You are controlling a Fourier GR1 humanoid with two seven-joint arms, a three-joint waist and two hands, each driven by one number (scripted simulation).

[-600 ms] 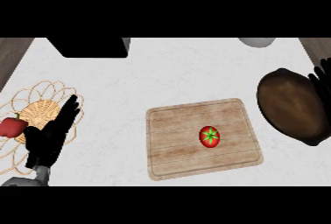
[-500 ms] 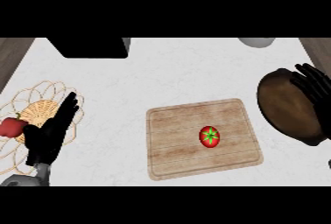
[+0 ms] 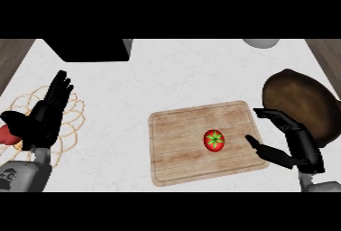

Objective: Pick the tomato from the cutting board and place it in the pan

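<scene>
The tomato is seen on the cutting board, right of the board's middle and toward its right edge, apart from both hands. It sits with its green calyx facing up toward the head view, so the stem axis is judged to be roughly vertical. The fruit looks slightly taller than wide here, but no true long axis can be made out; it can be treated as nearly round, so approach direction should matter little.

The right robot hand is held just beside the board's right edge, open, with thumb and fingers spread apart and the gap turned toward the tomato. Nothing is held in it. This pose is judged to be a pre-grasp: the opening is set wide enough to take the fruit from the side, and the hand is placed between tomato and pan, so the carry afterwards would be short. The pan lies on the bench at the right, just beyond the board's upper right corner, partly covered by this hand.

The left robot hand is shown at the left, open, fingers straight and up, resting over a wire basket and well apart from the board. A red item is glimpsed at the left edge beside it; what it is cannot be told.

The grasp is not yet made; the tomato is untouched.
</scene>
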